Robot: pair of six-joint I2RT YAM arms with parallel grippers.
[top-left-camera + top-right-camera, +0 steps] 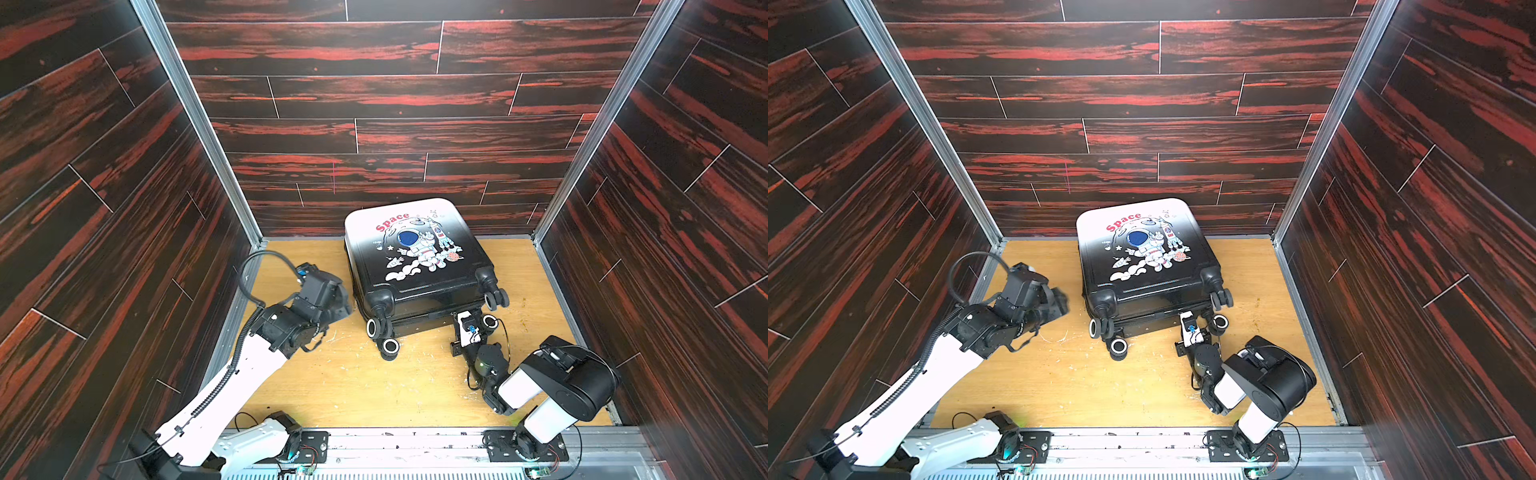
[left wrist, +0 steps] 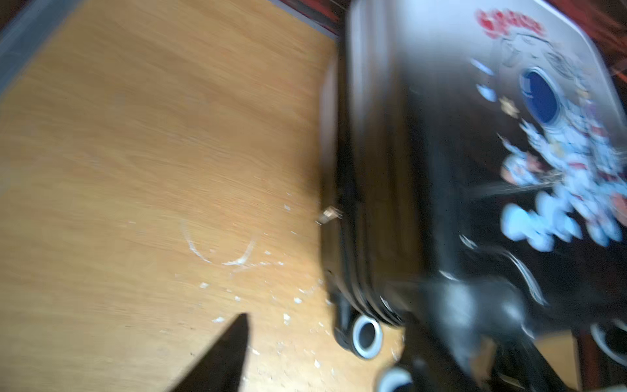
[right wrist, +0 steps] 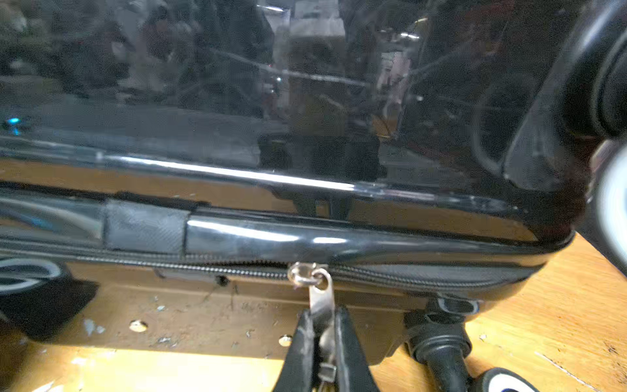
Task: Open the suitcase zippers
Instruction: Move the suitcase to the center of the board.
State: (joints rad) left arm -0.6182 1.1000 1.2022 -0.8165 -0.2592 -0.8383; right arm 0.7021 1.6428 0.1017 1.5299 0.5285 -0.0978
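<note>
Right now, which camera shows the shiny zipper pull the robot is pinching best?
The right wrist view: the zipper pull shows close and sharp, pinched in the right gripper. In both top views it cannot be made out. The blurred left wrist view faces another side of the suitcase.

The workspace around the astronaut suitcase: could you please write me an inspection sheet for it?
Surface: light wooden tabletop, scratched, with white flecks.
Job's things: black-to-white hard-shell suitcase lies flat, astronaut print up, wheels toward the arms; black zipper track along its rim.
Clutter: nothing seen.
Grippers: right gripper shut on the metal zipper pull; left gripper open, beside the suitcase, holding nothing.
Cables: black corrugated cable loops over the left arm.
Surroundings: dark red-and-black wood-grain wall panels on three sides; aluminium corner posts.
</note>
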